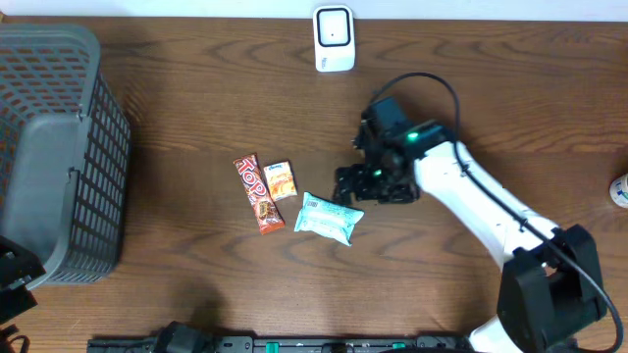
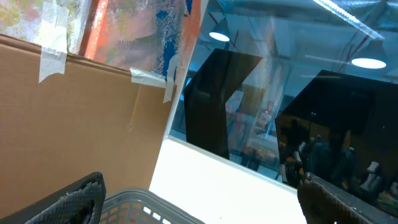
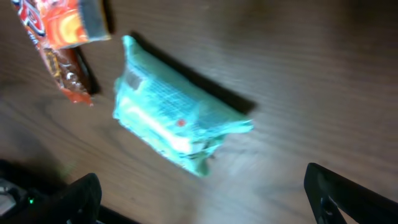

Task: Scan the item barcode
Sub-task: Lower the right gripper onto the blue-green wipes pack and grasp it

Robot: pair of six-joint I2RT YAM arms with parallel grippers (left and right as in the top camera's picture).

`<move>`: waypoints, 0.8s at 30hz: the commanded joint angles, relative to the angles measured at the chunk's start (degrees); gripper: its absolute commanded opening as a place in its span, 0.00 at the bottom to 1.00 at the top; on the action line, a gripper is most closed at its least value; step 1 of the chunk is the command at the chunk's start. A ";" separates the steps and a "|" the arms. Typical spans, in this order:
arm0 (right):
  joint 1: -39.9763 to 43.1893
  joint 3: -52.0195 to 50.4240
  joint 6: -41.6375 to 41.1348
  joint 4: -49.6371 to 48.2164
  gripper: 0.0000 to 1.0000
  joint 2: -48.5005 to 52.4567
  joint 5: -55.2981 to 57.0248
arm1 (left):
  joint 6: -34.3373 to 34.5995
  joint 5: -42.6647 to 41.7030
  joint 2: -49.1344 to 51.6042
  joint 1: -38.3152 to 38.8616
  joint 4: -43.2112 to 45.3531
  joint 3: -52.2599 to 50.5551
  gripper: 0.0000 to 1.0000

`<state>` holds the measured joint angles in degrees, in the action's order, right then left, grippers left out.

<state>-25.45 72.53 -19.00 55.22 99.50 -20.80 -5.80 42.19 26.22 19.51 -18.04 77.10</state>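
Three snack items lie mid-table: a pale teal packet (image 1: 329,218), a red bar (image 1: 257,193) and a small orange packet (image 1: 282,180). The white scanner (image 1: 334,39) stands at the far edge. My right gripper (image 1: 373,186) hovers just right of the teal packet, open and holding nothing. In the right wrist view the teal packet (image 3: 174,118) lies ahead of the wide-apart fingers (image 3: 348,199), not between them; this view is blurred. My left gripper (image 2: 199,202) is open and empty, pointing up over the basket's rim (image 2: 143,202). No barcode is legible.
A grey mesh basket (image 1: 69,147) fills the left side of the table. The left arm (image 1: 15,279) sits at the bottom left corner beside it. A small white object (image 1: 619,190) shows at the right edge. The orange packet (image 3: 68,22) and red bar (image 3: 71,81) lie beyond the teal packet.
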 commanded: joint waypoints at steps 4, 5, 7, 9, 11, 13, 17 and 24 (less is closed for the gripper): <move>4.37 -0.42 10.03 -3.08 0.99 7.78 -12.20 | 0.48 0.52 -0.46 -0.09 0.07 -0.28 0.98; 4.48 -0.42 11.02 -3.65 0.99 9.07 -14.25 | 0.48 0.52 -0.44 -0.09 0.07 -0.28 0.98; 4.42 -0.42 11.41 -4.33 0.99 11.50 -15.10 | 0.48 0.50 -0.44 -0.09 0.07 -0.28 0.98; 3.98 -0.42 11.89 -4.52 0.99 14.08 -15.13 | 0.48 0.52 -0.44 -0.09 0.09 -0.28 0.98; 3.21 -0.42 12.48 -4.37 0.99 16.09 -15.13 | 0.48 0.52 -0.46 -0.09 0.07 -0.28 0.98; 1.97 -0.42 13.55 -3.67 0.99 17.68 -15.21 | 0.48 0.52 -0.46 -0.09 0.07 -0.28 0.98; -0.63 -0.55 16.59 -1.20 0.99 19.43 -14.99 | 0.48 0.52 -0.44 -0.09 0.07 -0.28 0.98; -1.92 -1.09 15.56 -3.89 0.83 24.79 -9.07 | 0.48 0.52 -0.44 -0.09 0.07 -0.28 0.98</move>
<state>-26.92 73.45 -4.73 54.00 117.12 -38.39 -5.80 42.19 26.22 19.51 -18.04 77.10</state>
